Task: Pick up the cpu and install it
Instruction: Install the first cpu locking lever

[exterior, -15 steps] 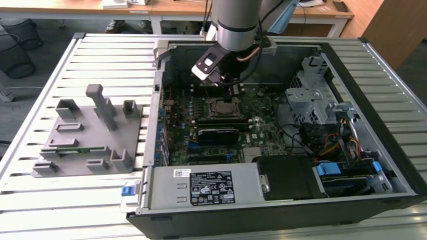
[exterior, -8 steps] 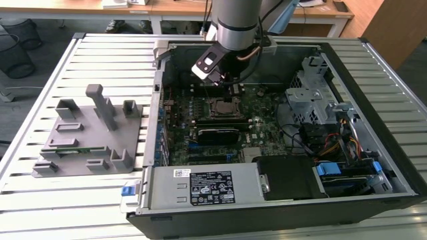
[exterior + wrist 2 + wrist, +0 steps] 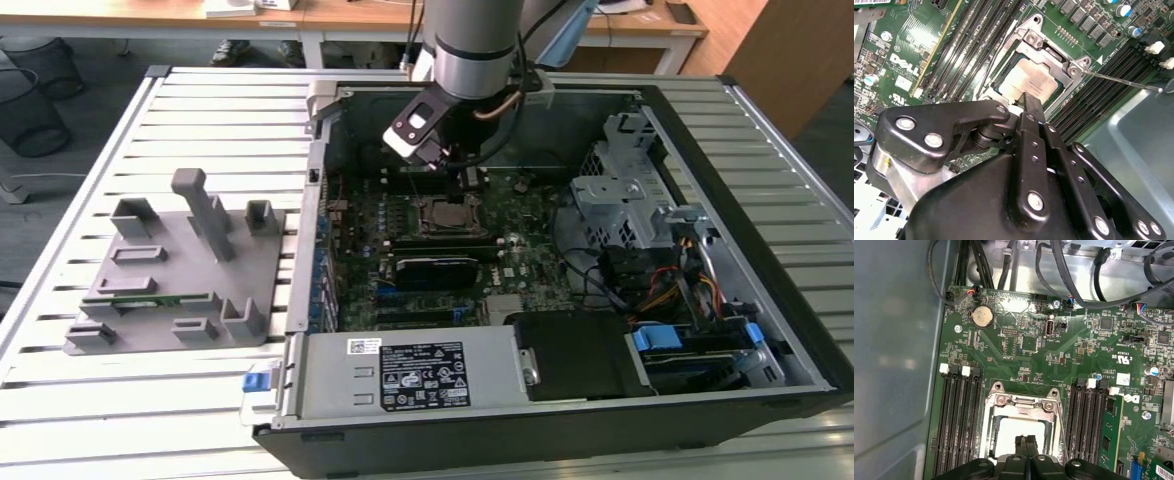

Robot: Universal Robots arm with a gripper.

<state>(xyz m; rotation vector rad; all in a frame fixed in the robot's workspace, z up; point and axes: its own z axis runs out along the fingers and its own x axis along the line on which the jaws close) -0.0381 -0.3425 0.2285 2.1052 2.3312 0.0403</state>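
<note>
The cpu lies flat inside the motherboard socket, its silvery top showing within the metal frame. It also appears in the first wrist view, cpu, inside the socket frame. My gripper hangs just above the cpu's edge with its two black fingertips pressed together and nothing between them. In the exterior view the gripper stands over the socket in the open computer case.
Memory slots flank the socket on both sides, and a thin socket lever sticks out sideways. A grey fixture holding a green memory stick sits at the exterior view's left. The power supply and the drive cage crowd the case.
</note>
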